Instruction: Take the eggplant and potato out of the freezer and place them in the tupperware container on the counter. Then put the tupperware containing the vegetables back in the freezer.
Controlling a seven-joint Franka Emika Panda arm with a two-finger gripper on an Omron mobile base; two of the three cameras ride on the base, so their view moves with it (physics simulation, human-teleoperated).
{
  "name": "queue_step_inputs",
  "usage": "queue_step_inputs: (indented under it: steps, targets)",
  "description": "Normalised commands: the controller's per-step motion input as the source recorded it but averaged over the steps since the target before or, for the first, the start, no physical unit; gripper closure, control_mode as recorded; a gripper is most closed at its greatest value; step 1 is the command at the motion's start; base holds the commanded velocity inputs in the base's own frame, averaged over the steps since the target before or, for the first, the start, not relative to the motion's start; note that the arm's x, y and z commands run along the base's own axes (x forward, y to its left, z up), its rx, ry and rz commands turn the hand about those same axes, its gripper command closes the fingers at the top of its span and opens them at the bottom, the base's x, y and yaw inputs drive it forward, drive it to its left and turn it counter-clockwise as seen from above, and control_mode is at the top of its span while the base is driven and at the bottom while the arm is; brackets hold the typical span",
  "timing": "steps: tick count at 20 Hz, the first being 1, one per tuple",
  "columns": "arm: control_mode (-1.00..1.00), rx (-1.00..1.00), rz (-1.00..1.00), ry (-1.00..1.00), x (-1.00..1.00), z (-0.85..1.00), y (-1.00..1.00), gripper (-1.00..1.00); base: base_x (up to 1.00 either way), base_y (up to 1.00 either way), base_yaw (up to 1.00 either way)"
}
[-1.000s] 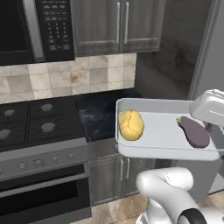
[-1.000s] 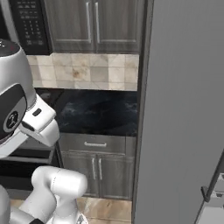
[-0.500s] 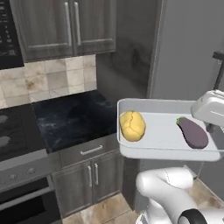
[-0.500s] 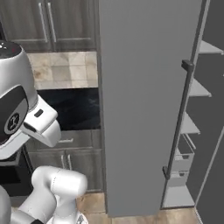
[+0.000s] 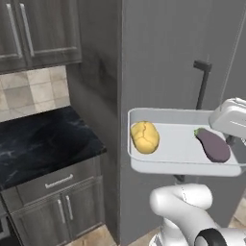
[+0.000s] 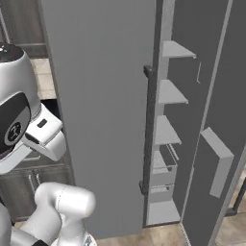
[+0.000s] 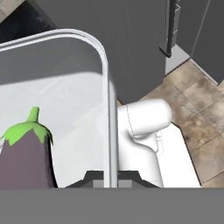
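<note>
Left base view: tupperware container (image 5: 182,166) riding in the air, level, in front of the freezer (image 5: 173,62).
Potato (image 5: 144,137) is lying at the tray's left end and eggplant (image 5: 212,145) at its right end, well apart. In the hand view the gripper (image 7: 110,177) is sitting at the tray's rim (image 7: 107,87); fingers mostly hidden, so grip width is not readable. Counter (image 5: 38,144) is lying to the left.
</note>
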Motion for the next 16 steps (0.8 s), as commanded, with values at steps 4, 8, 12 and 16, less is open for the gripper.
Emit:
queue_step_inputs:
  steps: [4,8,12,16]
  targets:
    - [1.00,0.00,0.00,0.00,0.00,0.00,0.00,1.00,0.20,-0.33,0.02]
    - [1.00,0.00,0.00,0.00,0.00,0.00,0.00,1.00,0.17,-0.40,0.12]
    - [1.00,0.00,0.00,0.00,0.00,0.00,0.00,1.00,0.26,-0.45,0.14]
    - [1.00,0.00,0.00,0.00,0.00,0.00,0.00,1.00,0.27,-0.43,0.13]
